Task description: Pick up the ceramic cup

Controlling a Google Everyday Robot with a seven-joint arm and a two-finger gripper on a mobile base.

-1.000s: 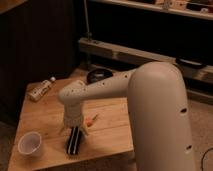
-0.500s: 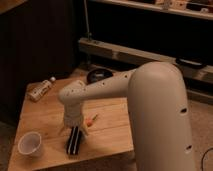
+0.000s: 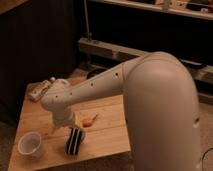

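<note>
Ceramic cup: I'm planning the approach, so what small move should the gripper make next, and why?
Probably a short sideways shift toward image left. The gripper hangs low over the wooden table near its front edge, while the ceramic cup stands upright and apart from it, further left along the same edge, with nothing between them.

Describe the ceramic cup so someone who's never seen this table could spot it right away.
Find the light wooden table. On its near left corner stands the small round white ceramic cup, just left of the robot's pale gripper and not touching it. It is the only pale, open-topped, handleless vessel there.
</note>
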